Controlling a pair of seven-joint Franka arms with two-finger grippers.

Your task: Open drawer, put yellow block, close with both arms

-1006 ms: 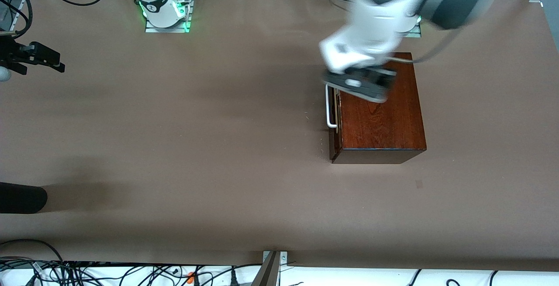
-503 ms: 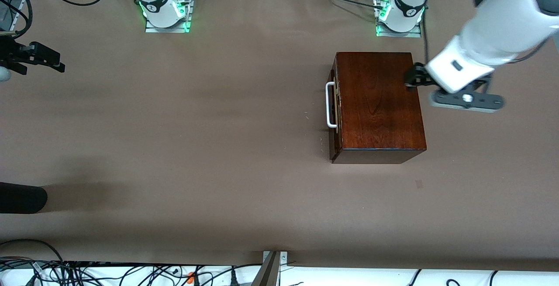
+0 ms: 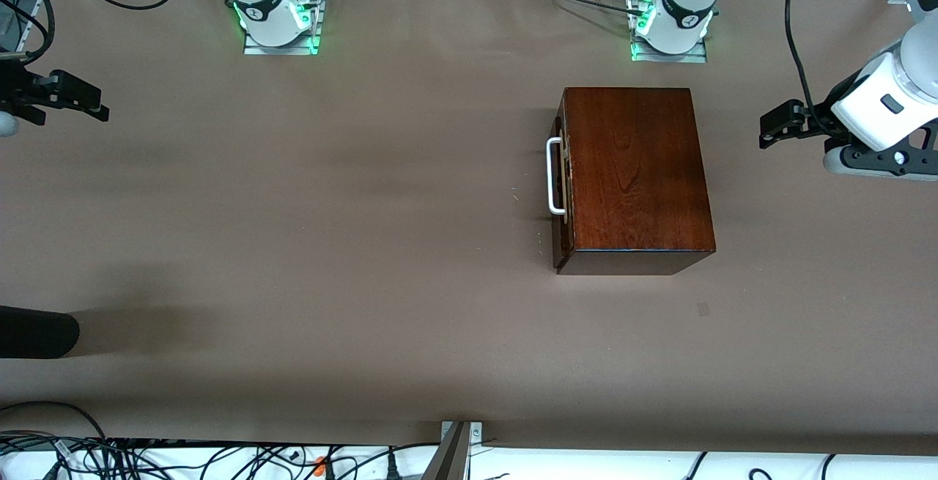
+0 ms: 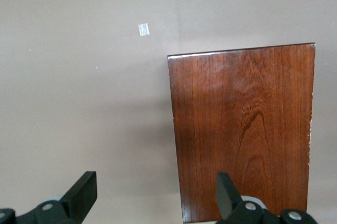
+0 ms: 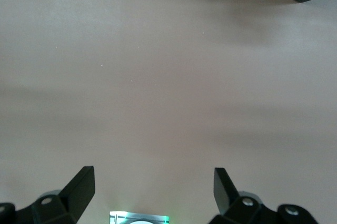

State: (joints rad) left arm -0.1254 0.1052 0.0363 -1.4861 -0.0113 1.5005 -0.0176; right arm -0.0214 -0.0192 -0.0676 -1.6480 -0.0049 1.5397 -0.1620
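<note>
- The dark wooden box [image 3: 634, 172] was seen standing on the brown table [image 3: 330, 245], toward the left arm's end and close to the left arm's base [image 3: 670, 29].
- The drawer [image 3: 560, 187] was found pushed in almost flush with the box, its white handle [image 3: 555, 176] facing the right arm's end of the table.
- The yellow block could not be made out in any view.
- The left gripper [image 3: 778, 128] was held in the air over bare table at the left arm's end, well apart from the box; in the left wrist view its fingers [image 4: 84, 192] were shown spread wide with nothing between them, the top of the box lying below.
- The right gripper [image 3: 62, 99] was seen at the right arm's end of the table, over bare table; its fingers [image 5: 81, 184] were shown fully apart and empty in the right wrist view.
</note>
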